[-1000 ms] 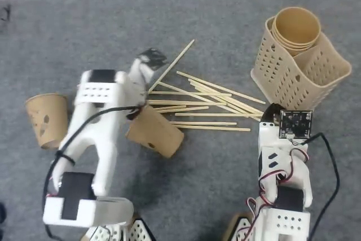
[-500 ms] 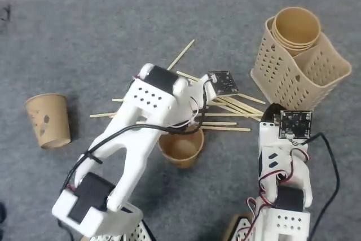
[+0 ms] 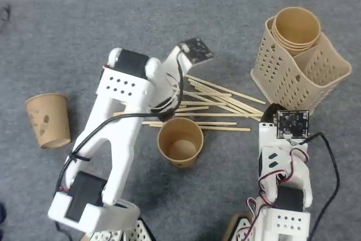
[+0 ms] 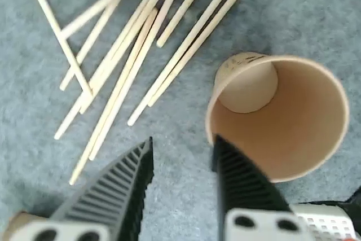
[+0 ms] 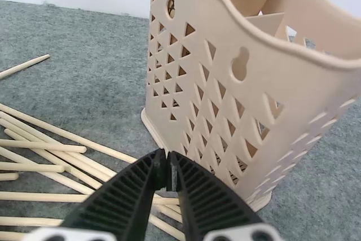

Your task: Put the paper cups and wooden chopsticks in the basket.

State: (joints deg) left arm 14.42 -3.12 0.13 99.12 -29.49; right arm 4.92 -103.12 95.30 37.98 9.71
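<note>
Paper-brown standing cup (image 3: pixel 180 142) sits mouth-up on the grey carpet (image 3: pixel 67 38), tucked right under the left arm (image 3: pixel 121 111) in the high view. A tipped cup (image 3: pixel 47 119) lies on its side, well off to that arm's outer side. The chopsticks (image 3: pixel 217 103) are strewn between the two arms. The basket (image 3: pixel 302 69) stands just past the right pincer (image 3: pixel 269 110), w/ stacked cups (image 3: pixel 296 26) already in one compartment.

Left wrist view: left pincer (image 4: pixel 182 145) is apart, nothing between the fingers. The standing cup is just outside one finger, its rim v. close to that tip; can't tell if they touch. The chopsticks fan out ahead of the pincer.

Right wrist view: right pincer has its tips together on nothing. The basket wall is directly ahead & near, w/ chopsticks on the carpet beside and under it.

My read: the step in hand is picking up the standing cup, approx. midway thru the job. The next move needs the left pincer shifted sideways so one finger drops inside the rim and the other outside, then a gentle squeeze. Too hard and the paper wall crushes, or the cup tips.
</note>
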